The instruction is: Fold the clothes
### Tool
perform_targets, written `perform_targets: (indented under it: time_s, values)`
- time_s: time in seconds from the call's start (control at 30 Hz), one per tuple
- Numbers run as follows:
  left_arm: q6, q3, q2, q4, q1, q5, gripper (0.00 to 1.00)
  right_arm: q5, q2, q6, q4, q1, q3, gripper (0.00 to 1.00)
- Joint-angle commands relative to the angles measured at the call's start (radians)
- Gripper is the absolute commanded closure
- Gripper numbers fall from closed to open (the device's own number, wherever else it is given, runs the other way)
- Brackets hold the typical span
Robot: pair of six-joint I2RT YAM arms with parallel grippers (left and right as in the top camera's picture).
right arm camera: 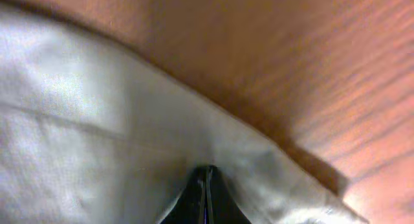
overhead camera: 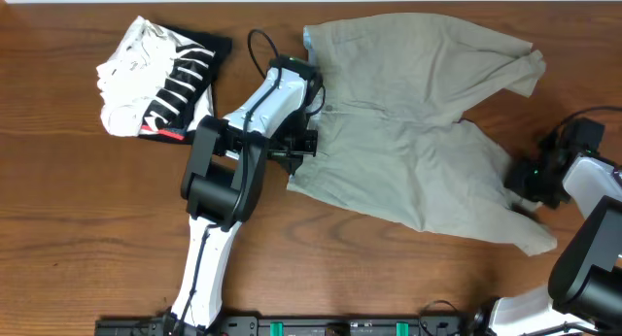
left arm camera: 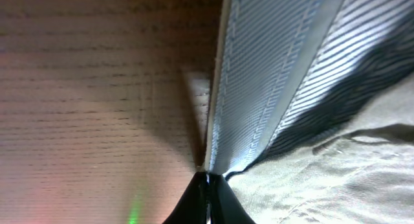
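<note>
Item 1, left end effector (left arm camera: 208, 185): you had it pinched shut on the shorts' (overhead camera: 418, 132) waistband (left arm camera: 259, 75), at the pale blue inner edge.
Item 2, right end effector (right arm camera: 207, 179): likewise closed on cloth, at the lower leg near its hem.
Item 3, shorts: lay spread on the tabletop (overhead camera: 78, 200), centre to right, waistband leftward, both legs pointing right and splayed apart. Khaki, lightly creased, no fold made.
Progress, as judged: two edges gripped, first fold not yet made, everything after it outstanding.
Item 4, striped garment (overhead camera: 160, 84): already folded, far left, apart from the shorts.
</note>
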Motion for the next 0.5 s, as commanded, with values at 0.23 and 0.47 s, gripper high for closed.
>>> perform_targets:
  time_s: [0.23, 0.47]
  values:
    - [0.018, -0.007, -0.039, -0.004, 0.045, -0.016, 0.94, 0.032, -0.003, -0.018, 0.29, -0.002, -0.005, 0.99]
    - [0.018, -0.007, -0.039, -0.015, 0.065, -0.016, 0.94, -0.101, -0.014, -0.019, -0.01, -0.003, 0.108, 0.99]
